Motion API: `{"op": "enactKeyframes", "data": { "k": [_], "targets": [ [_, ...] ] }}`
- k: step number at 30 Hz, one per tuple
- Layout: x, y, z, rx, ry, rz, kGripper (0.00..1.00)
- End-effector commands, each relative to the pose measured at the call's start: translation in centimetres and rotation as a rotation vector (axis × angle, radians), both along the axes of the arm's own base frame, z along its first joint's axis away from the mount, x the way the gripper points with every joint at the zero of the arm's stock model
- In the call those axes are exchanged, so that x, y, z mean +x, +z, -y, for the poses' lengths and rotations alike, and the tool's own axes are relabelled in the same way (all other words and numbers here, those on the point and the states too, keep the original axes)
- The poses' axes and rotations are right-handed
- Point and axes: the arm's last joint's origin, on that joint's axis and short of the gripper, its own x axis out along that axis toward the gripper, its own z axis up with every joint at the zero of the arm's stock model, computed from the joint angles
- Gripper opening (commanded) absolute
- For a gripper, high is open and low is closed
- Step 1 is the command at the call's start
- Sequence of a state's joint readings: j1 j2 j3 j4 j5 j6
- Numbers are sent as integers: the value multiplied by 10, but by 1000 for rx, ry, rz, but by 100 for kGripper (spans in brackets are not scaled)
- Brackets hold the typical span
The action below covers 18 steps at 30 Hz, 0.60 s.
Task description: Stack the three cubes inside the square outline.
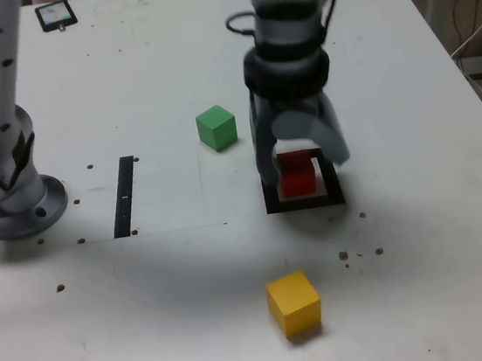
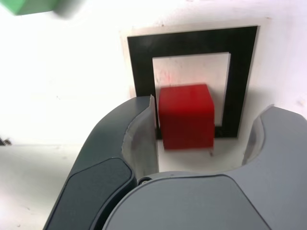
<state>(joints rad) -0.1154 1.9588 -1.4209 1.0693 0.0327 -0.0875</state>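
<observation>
The red cube (image 1: 297,178) sat right of centre in the exterior view, inside the black square outline (image 1: 334,188); the gripper (image 1: 306,153) was open wide around it, one finger on each side, holding nothing; in the wrist view the cube lay between the fingers, nearer the darker one, with a clear gap to the lighter one; whether the darker finger touched it could not be told. The cube had no long axis to speak of; matte, plain red, flat faces, sharp edges. The green cube (image 1: 217,128) was up and left of the outline in the exterior view, the nearer of the two loose ones to the gripper; the yellow cube (image 1: 294,304) was at lower centre, farther off; both same sort of plain block, turned at an angle to the outline. Stack base looked placed; next move likely called for lifting straight up, since a sideways drift could nudge red.
</observation>
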Motion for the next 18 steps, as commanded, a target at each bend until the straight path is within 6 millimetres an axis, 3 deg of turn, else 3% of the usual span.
{"op": "enactKeyframes", "data": {
  "k": [1,8,13,18],
  "targets": [
    [-9,16,8,18,3,35,100],
    [-44,45,56,66,114,62,100],
    [-67,44,110,59,202,66,100],
    [-68,38,151,36,189,57,100]
  ]
}}
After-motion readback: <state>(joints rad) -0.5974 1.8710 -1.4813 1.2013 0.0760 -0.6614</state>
